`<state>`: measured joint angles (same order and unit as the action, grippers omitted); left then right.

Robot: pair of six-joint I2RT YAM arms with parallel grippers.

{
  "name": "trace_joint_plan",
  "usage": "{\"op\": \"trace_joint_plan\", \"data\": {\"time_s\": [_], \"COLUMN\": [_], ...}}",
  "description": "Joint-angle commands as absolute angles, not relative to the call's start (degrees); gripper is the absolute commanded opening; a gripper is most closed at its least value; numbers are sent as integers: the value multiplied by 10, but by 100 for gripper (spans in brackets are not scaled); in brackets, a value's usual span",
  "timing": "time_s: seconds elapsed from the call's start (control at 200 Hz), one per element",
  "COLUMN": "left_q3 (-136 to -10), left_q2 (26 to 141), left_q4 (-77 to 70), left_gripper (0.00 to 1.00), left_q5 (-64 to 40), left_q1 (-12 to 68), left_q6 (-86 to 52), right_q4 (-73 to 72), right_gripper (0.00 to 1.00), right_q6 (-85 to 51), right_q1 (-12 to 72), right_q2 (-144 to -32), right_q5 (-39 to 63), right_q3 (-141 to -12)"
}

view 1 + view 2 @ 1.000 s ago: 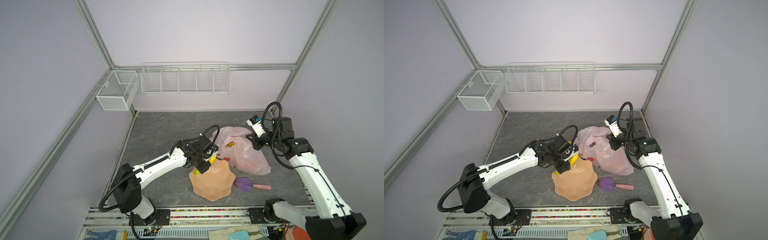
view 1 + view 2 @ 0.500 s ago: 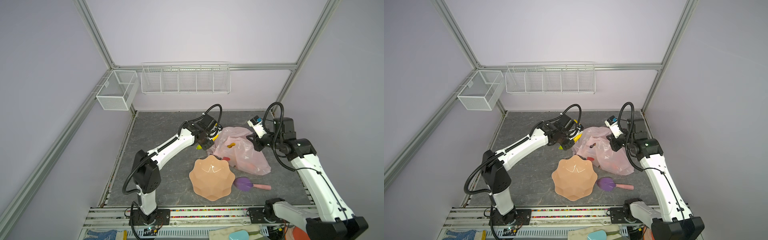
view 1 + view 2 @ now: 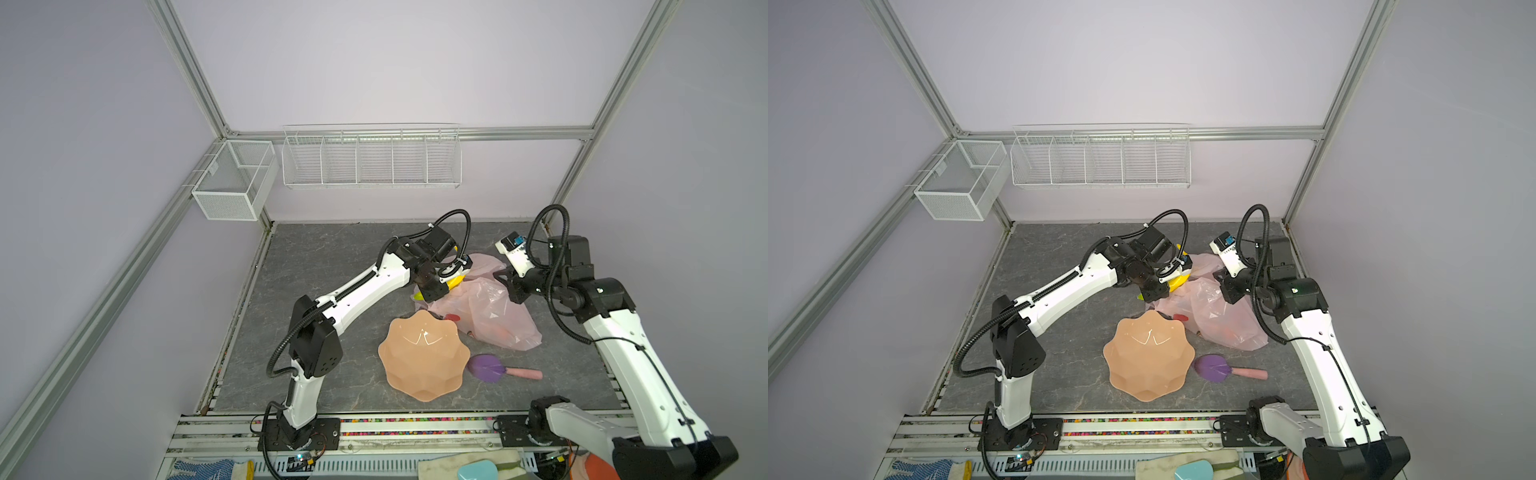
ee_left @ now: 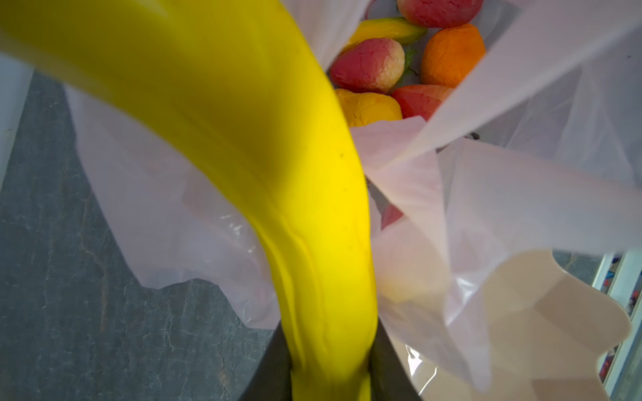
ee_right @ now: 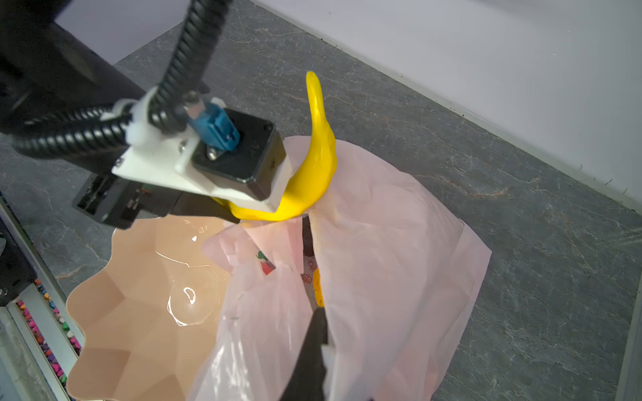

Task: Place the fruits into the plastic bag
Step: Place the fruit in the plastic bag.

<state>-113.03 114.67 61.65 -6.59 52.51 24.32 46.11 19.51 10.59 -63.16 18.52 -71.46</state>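
The left gripper (image 3: 433,287) clasped a banana (image 4: 278,156) above the bag (image 5: 389,264); the right gripper (image 5: 314,347) pinched its rim tight; fruits (image 4: 368,66) lay inside.

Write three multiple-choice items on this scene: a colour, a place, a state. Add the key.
1. The fruit in the left gripper is: A red; B yellow; C orange.
2. The purple paddle lies: A on the table beside the bowl; B inside the bowl; C in the left gripper.
3. The bowl is: A overturned; B full of fruit; C empty.
Key: 1 B, a yellow banana is clamped in it. 2 A, both top views show it there. 3 C, its inside is bare.
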Motion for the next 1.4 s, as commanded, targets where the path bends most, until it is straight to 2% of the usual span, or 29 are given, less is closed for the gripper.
{"op": "trace_joint_plan", "data": {"time_s": [0.0,0.425,0.595,0.985,1.13,1.245,1.395], "left_q3": [-1136,-1257,-1290,-1354,-1382,-1366,-1356], "left_q2": [1163,1295,1310,1359,1383,1386,1383], "left_q4": [637,687,679,672,639,571,518], "left_gripper": [18,17,17,26,33,54,64], "left_q5": [-104,-83,-144,-261,-314,-343,-308], "left_q1": [530,538,539,552,552,547,542], "left_q6": [251,263,258,244,216,157,103], "right_q4": [471,477,477,453,424,416,408], "right_gripper": [7,7,7,7,7,7,6], "right_q6": [211,213,212,198,187,178,172], "right_q1": [105,105,105,105,104,105,104], "right_q2": [-622,-626,-627,-628,-615,-617,-613], "right_q5": [200,210,209,241,253,256,259], "right_q3": [-724,-735,-736,-733,-713,-705,-696]}}
